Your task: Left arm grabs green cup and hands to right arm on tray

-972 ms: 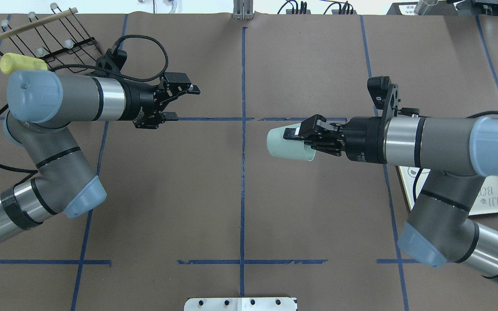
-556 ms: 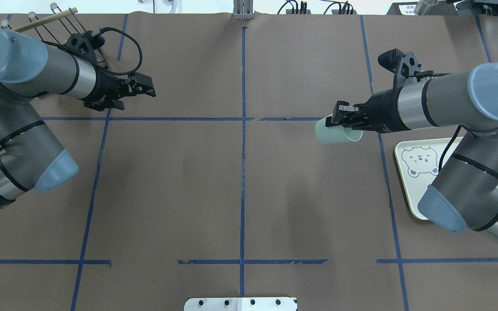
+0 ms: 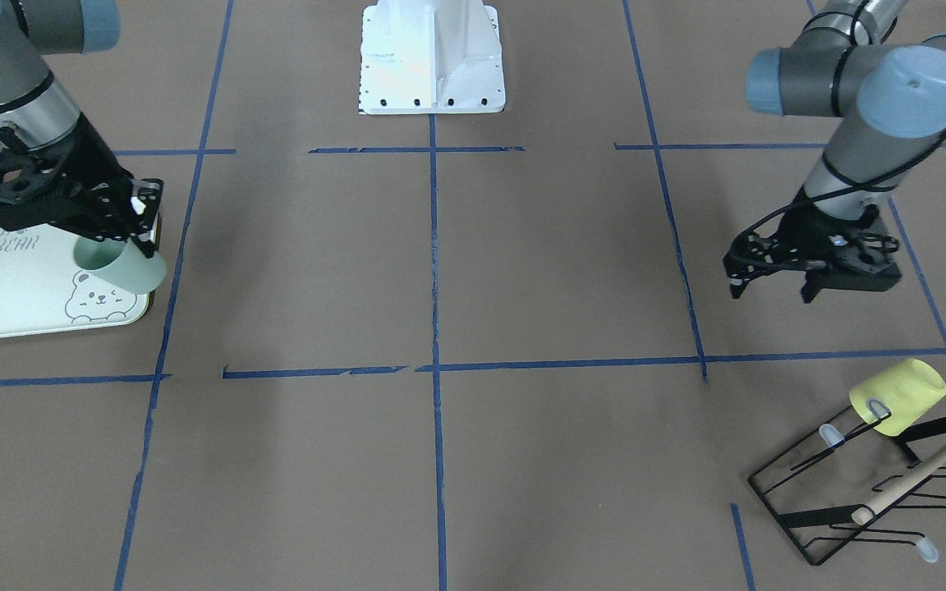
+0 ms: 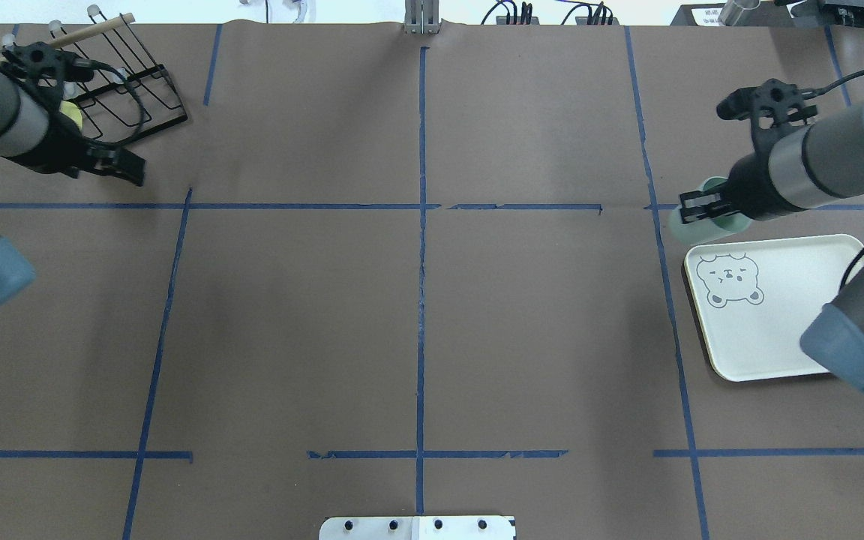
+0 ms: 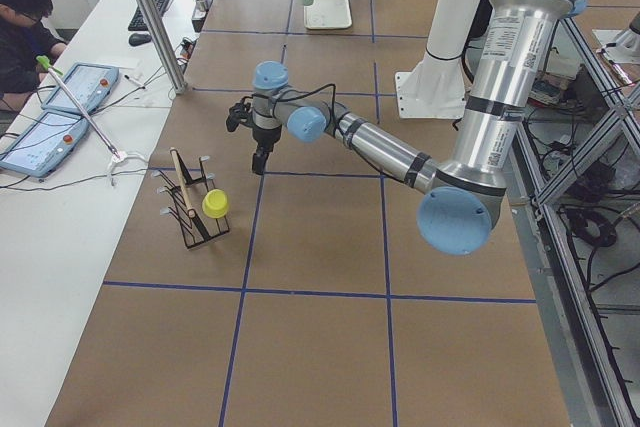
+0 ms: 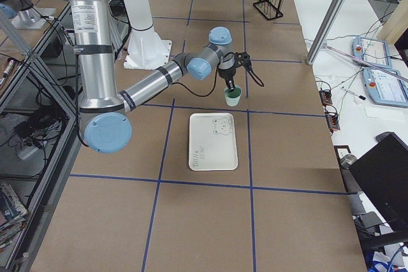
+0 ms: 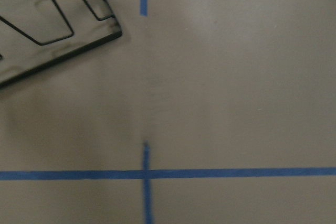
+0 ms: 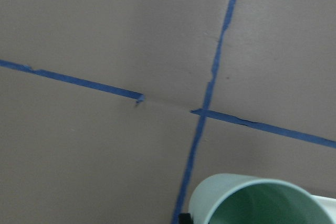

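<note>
The pale green cup hangs tilted in my right gripper, which is shut on its rim. It hovers over the bear-end corner of the cream tray. In the overhead view the cup sits just beyond the tray's far left corner, under the right gripper. The right wrist view shows the cup's open rim at the bottom edge. My left gripper is open and empty, well above the table near the rack, and it also shows in the overhead view.
A black wire rack with a wooden bar stands at the table's far left corner, with a pale yellow cup hung on one peg. A white robot base plate sits at the near middle edge.
My right arm has swung right with the green cup, from near the table's middle to the tray's corner. My left arm has pulled back left toward the wire rack, empty.
</note>
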